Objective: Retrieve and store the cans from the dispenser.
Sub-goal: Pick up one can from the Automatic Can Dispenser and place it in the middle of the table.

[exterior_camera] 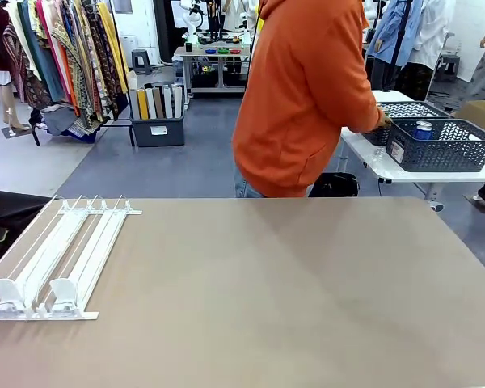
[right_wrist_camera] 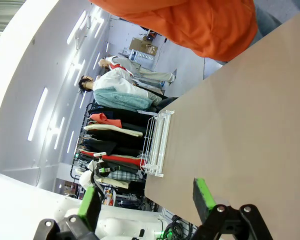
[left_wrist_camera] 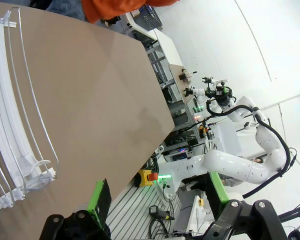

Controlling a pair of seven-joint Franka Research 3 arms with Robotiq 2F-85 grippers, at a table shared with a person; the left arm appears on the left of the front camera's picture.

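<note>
The dispenser (exterior_camera: 61,255) lies on the bench (exterior_camera: 291,291), its near left corner cut off. Left hand (left_wrist_camera: 157,200) and right hand (right_wrist_camera: 147,197) both released. One can (exterior_camera: 423,129) stands half hidden in a basket (exterior_camera: 444,145) beyond the person (exterior_camera: 307,97).

White dispenser (exterior_camera: 61,255) flat, table's left; blue can (exterior_camera: 423,129) in basket (exterior_camera: 444,149).
</note>
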